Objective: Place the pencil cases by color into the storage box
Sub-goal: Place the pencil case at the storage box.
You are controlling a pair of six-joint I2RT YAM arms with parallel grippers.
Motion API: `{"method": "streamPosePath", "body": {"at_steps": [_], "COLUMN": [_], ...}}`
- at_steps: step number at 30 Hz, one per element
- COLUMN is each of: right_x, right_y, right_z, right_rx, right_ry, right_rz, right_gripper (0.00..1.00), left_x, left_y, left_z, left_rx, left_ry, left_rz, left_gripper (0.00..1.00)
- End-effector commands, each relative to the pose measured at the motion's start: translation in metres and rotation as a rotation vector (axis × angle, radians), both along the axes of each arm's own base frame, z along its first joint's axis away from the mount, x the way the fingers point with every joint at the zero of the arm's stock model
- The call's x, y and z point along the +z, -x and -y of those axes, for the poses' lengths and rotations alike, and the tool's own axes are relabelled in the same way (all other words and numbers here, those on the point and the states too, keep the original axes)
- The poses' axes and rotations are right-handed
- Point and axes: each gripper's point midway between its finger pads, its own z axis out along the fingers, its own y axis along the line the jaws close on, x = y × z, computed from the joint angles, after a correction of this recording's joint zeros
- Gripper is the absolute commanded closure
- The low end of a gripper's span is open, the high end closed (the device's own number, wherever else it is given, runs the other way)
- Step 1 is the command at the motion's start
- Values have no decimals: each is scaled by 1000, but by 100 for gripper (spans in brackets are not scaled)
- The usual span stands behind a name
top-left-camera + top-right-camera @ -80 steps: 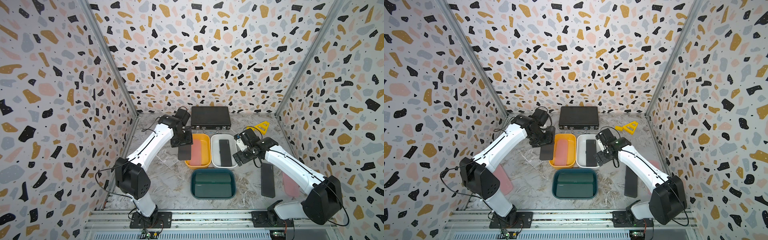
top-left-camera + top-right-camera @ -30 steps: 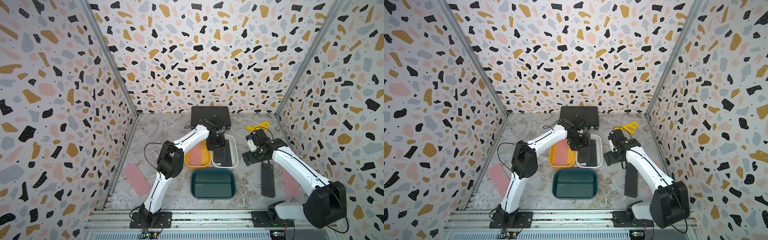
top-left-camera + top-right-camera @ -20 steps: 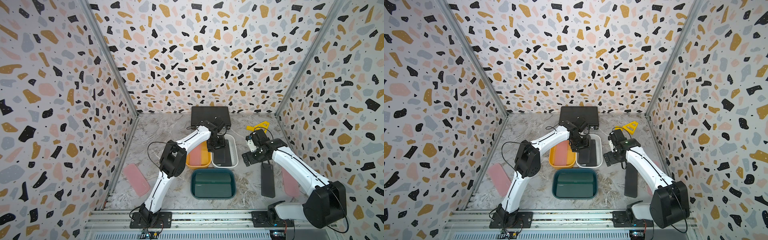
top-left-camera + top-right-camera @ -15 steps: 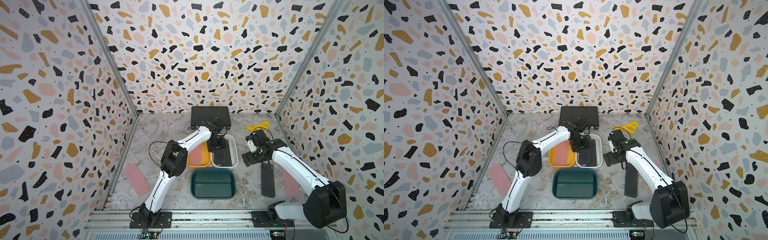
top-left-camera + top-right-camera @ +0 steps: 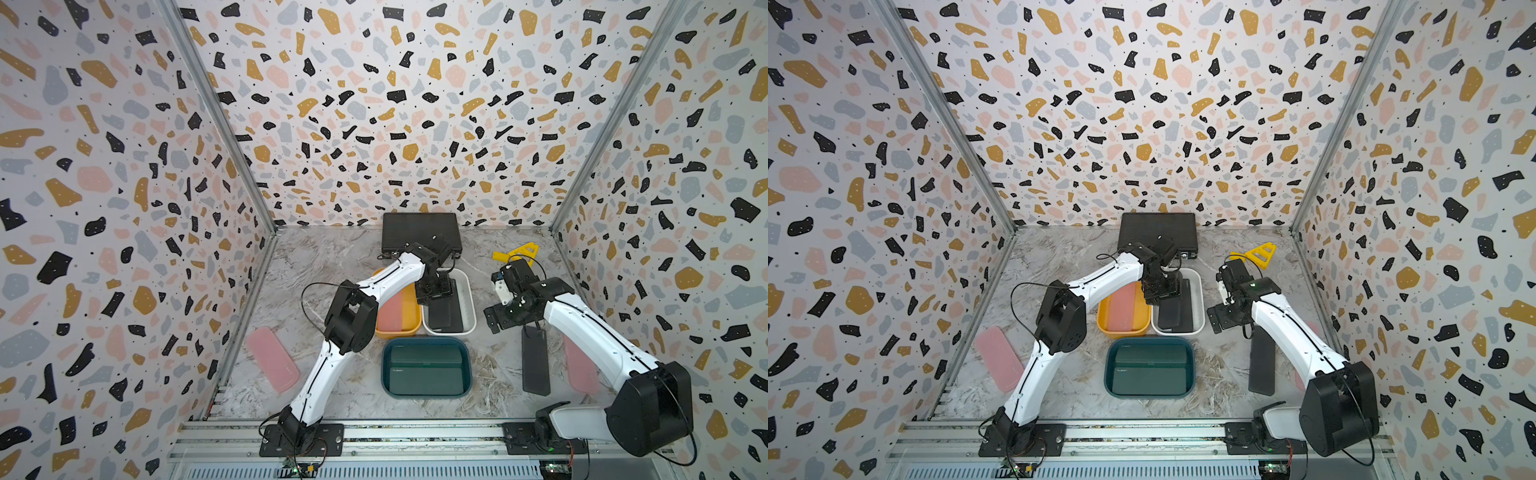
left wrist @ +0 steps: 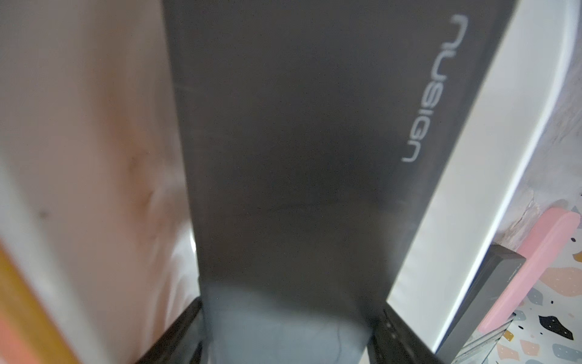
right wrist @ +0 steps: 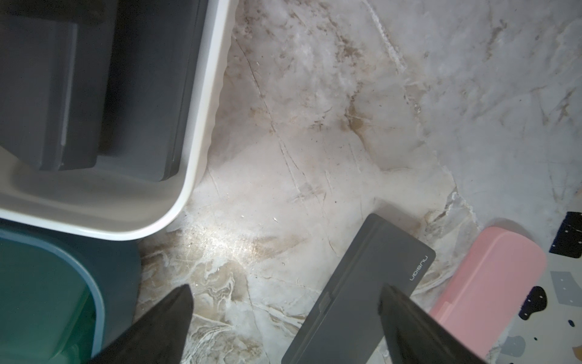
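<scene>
Nearest us, the teal tub (image 5: 385,365) holds dark green pencil cases (image 5: 426,374) lying crosswise, their long axes running left to right. To its right a loose black pencil case (image 5: 535,360) lies flat on the marbled surface (image 5: 316,266), its long axis running near to far. Just beside it a right-hand pink pencil case (image 5: 582,374) lies much the same way, partly under the right arm. A left-hand pink pencil case (image 5: 272,359) lies slanted by the left wall.

The right pincer (image 5: 505,319) hovers between the white tub (image 5: 471,303) and the loose black case, its fingers spread wide and holding nothing.

Farther on, the yellow tub (image 5: 409,332) holds a tub-stored pink pencil case (image 5: 395,309) laid lengthwise. Over the white tub just beside it, the left pincer (image 5: 434,291) is closed on the far end of the held black pencil case (image 5: 441,313). This case runs along the tub's length, with its free end pointing toward us. Whether it touches the tub floor we cannot tell. A second black pencil case (image 5: 457,309) lies alongside it.

At the back stand a black briefcase (image 5: 419,232) and yellow plastic pieces (image 5: 517,251). Terrazzo-patterned walls (image 5: 395,104) close three sides.
</scene>
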Motion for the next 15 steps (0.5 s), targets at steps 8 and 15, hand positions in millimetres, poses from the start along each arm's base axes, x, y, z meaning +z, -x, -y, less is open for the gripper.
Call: {"method": "streamPosePath", "body": {"at_steps": [8,15], "right_x": [-2,-1], "right_y": [3,3], "right_z": [1,0], "right_rx": [2,3], "right_ry": [-7,-10], "right_rz": [-13,-12], "right_gripper": [3,3], "left_x": [-5,-8], "left_y": [-3,-3], "left_z": [-8,-9], "left_rx": [24,31], "left_ry": [-57,-68], "left_rz": [0,-8], "left_gripper": [25,24]}}
